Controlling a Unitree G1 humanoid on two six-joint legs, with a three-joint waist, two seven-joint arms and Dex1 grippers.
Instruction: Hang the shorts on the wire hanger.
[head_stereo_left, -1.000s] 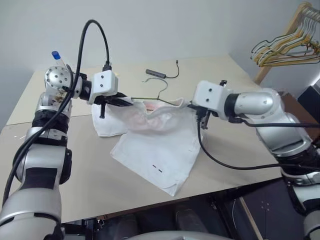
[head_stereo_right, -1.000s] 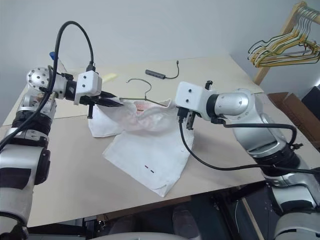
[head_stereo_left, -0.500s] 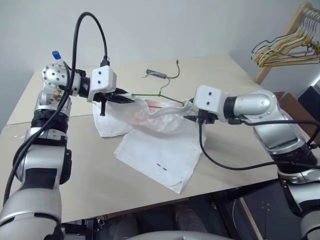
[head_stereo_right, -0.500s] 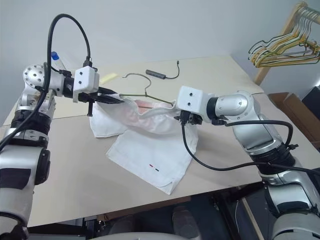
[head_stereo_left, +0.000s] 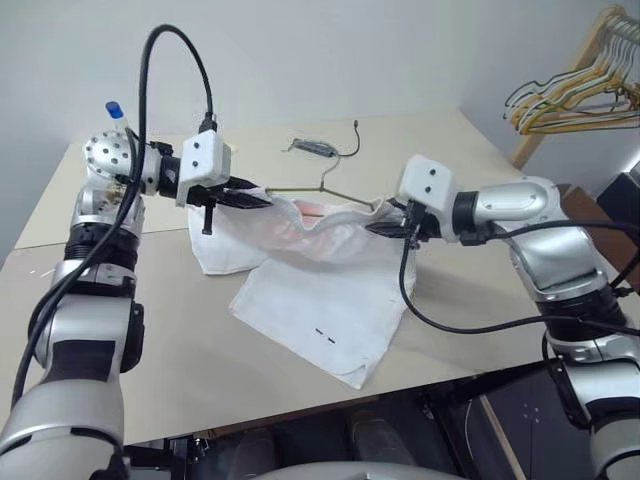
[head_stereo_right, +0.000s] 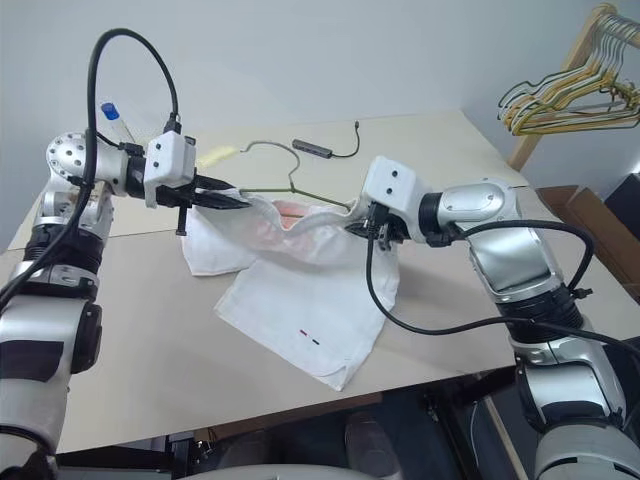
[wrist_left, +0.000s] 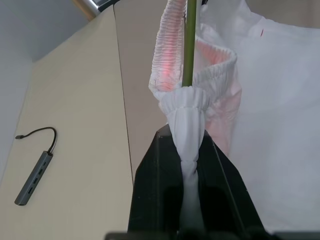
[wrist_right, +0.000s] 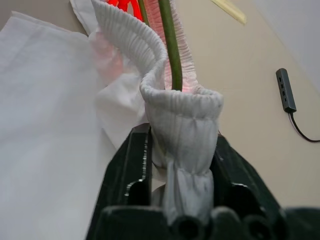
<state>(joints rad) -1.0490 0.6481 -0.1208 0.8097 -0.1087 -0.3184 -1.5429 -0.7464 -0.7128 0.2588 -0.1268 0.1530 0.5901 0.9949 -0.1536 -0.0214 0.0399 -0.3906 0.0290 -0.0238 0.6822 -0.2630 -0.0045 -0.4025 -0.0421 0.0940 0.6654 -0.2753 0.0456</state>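
The white shorts (head_stereo_left: 320, 310) lie on the tan table (head_stereo_left: 180, 340), their elastic waistband lifted and stretched between my two grippers. My left gripper (head_stereo_left: 255, 198) is shut on the waistband's left end (wrist_left: 186, 107). At the waistband's right end (wrist_right: 182, 110) my right gripper (head_stereo_left: 385, 228) is partly open around the bunched fabric. The thin olive wire hanger (head_stereo_right: 290, 185) runs inside the waistband from one gripper to the other, and its hook (head_stereo_right: 262, 148) sticks out toward the back of the table. One leg with a small red and dark mark (head_stereo_left: 320, 331) lies flat toward the front edge.
A grey USB hub with a cable (head_stereo_left: 313, 148) lies behind the shorts. A bunch of yellow and dark hangers (head_stereo_left: 570, 95) hangs on a wooden pole at the far right. A yellow slip (head_stereo_right: 215, 155) lies at the back left. The table's front edge runs just past the shorts' hem.
My right wrist has turned a little, and that gripper is still at the waistband's right end. The left gripper has kept its hold and place.
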